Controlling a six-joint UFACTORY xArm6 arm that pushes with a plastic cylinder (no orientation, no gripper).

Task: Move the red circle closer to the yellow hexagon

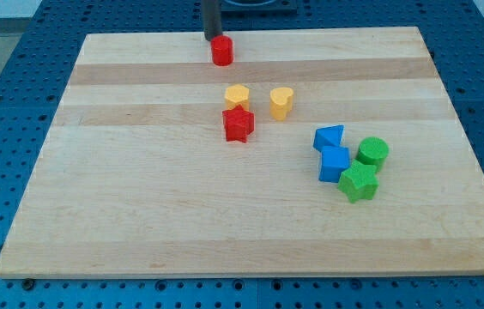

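The red circle [221, 51] is a short red cylinder near the view's top, left of centre. My tip [211, 38] rests just behind it on its upper left, touching or nearly touching it. The yellow hexagon [237, 95] lies below the red circle, toward the board's middle. A red star [238, 124] sits right under the hexagon, touching it. A yellow heart [281, 101] lies just right of the hexagon.
At the view's right a cluster holds a blue triangle-like block [329, 137], a blue cube [335, 163], a green circle [372, 153] and a green star [359, 181]. The wooden board [139, 197] is edged by a blue perforated table.
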